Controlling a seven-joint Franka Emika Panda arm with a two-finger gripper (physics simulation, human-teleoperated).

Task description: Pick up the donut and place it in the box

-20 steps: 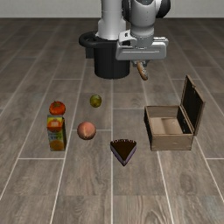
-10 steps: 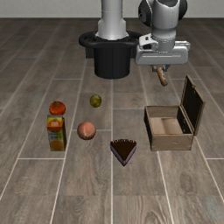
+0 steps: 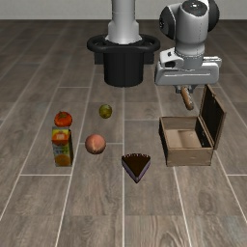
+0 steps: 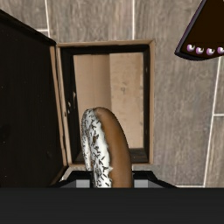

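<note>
My gripper (image 3: 186,99) hangs in the air above the open wooden box (image 3: 186,141), shut on a donut (image 3: 185,96) that stands on edge between the fingers. Seen from the wrist, the brown donut (image 4: 105,150) with white icing and dark sprinkles hangs just over the box's (image 4: 109,87) bare wooden floor, with the dark raised lid (image 4: 26,96) beside it. The box sits on the floor at the exterior view's right, its lid (image 3: 212,112) tilted up on the right side.
A chocolate cake slice (image 3: 136,166) lies to the left of the box in the exterior view, also seen as the cake slice (image 4: 203,35) from the wrist. A peach (image 3: 95,144), a lime (image 3: 105,111), a juice carton (image 3: 62,148) and a tomato (image 3: 63,120) stand at the left. The robot base (image 3: 124,58) stands behind.
My gripper has carried the donut toward the exterior view's right and downward, from near the robot base to a spot above the box.
</note>
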